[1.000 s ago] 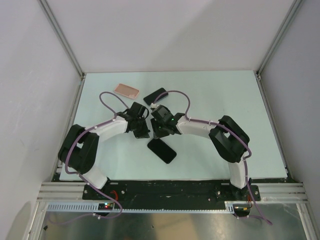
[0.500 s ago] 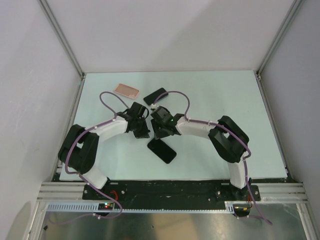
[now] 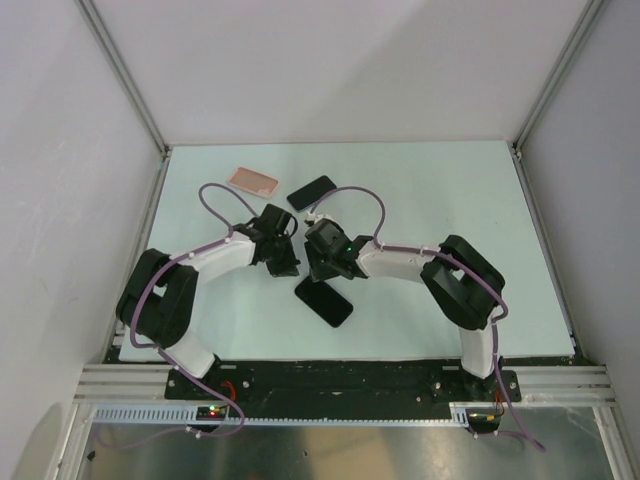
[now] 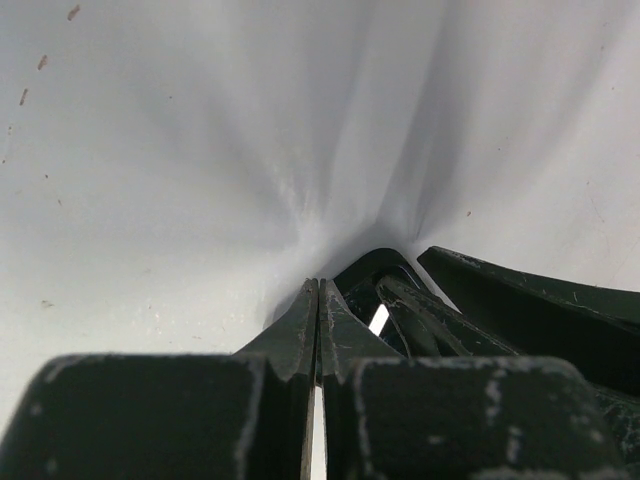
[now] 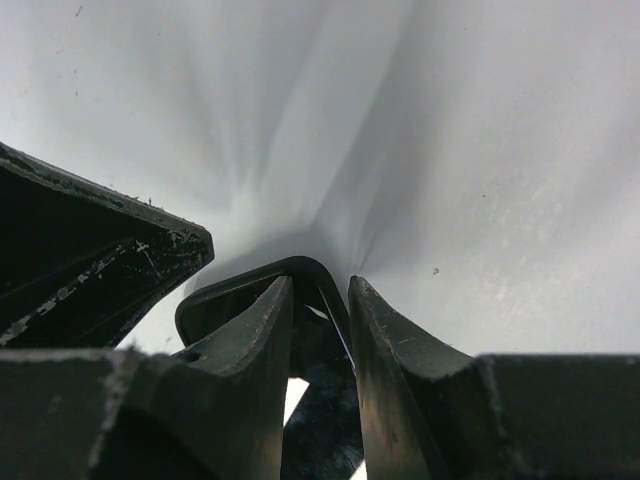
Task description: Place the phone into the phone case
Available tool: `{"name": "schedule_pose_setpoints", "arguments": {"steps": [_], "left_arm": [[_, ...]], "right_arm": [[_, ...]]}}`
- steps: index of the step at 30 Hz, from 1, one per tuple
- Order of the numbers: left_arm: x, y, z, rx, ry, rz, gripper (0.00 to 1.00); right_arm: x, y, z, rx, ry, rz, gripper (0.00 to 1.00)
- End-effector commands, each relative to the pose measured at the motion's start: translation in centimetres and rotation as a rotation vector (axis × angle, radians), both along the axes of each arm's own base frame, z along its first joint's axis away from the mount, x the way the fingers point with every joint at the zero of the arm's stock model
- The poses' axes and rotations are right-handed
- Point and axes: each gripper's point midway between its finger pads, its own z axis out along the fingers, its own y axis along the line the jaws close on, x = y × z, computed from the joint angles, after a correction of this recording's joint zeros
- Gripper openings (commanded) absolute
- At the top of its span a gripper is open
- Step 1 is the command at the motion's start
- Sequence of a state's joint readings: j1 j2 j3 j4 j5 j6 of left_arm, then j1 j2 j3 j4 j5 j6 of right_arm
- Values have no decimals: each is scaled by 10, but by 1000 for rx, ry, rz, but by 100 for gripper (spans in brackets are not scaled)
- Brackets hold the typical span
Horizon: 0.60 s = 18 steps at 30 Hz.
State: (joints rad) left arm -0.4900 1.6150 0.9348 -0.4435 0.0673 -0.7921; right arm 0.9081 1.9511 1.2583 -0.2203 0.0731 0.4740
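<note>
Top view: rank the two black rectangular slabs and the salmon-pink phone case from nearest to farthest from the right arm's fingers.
1. Black rectangular slab toward the arm bases, beside the right arm's fingers.
2. Black rectangular slab farther back, behind them.
3. Salmon-pink phone case, back left.

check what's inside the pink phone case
The thin salmon-pink rectangular phone case shows only its own flat pink surface, no phone. Nothing covers it, so no part is hidden.

Pink phone case [image 3: 252, 181] lies near a black slab [image 3: 311, 192].
</note>
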Motion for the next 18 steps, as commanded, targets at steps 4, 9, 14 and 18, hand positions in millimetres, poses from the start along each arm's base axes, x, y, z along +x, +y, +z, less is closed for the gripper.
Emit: {"name": "schedule_pose_setpoints", "arguments": {"steps": [4,9,14,18], "left_arm": [[4,3,5,-11,-23,-13,3],[4,3,1,-8,-11,-12,3],[6,3,-1,-7,-5,-15,3],[7,4,4,-17,-14,-9,4]], "right_arm": [[-43,-62,-66,-280,113,5,33],[-52,-74,-88,-339,152,-2,33],[-47,-84,-93,-407,138,-20,32],[-39,-71,-77,-323,127,-6,41]]}}
